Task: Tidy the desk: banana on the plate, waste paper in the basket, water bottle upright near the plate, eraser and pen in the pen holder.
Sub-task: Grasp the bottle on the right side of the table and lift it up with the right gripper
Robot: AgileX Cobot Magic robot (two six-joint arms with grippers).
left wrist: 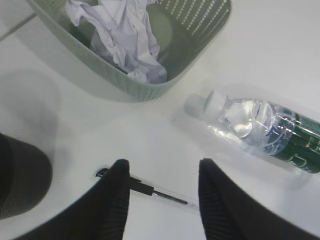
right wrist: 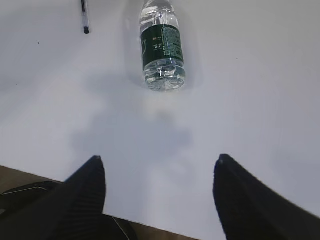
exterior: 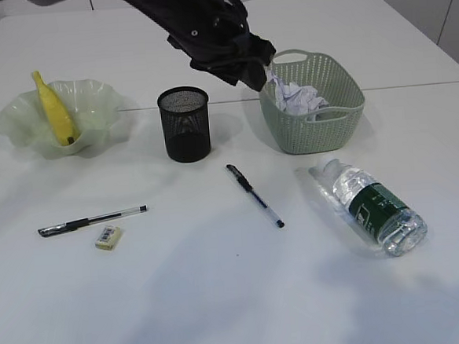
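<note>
The yellow banana [exterior: 54, 113] lies in the pale green plate [exterior: 98, 102] at the left. White waste paper [exterior: 299, 98] sits inside the sage-green basket [exterior: 336, 113]. My left gripper [exterior: 259, 72] hangs over the basket's left rim, open and holding nothing; in the left wrist view [left wrist: 162, 167] a pen [left wrist: 165, 192] lies on the desk below it. The water bottle [exterior: 374, 205] lies on its side at the right. Another pen [exterior: 91, 221] and the eraser [exterior: 108, 237] lie front left, and the black pen holder [exterior: 184, 124] stands in the middle. My right gripper [right wrist: 159, 160] is open over the desk's near edge.
The bottle [right wrist: 161, 50] lies with its base toward my right gripper, and a pen tip [right wrist: 85, 15] shows to its left. The waste paper [left wrist: 125, 35], basket wall [left wrist: 100, 70], bottle [left wrist: 260, 125] and pen holder [left wrist: 20, 175] ring the left gripper.
</note>
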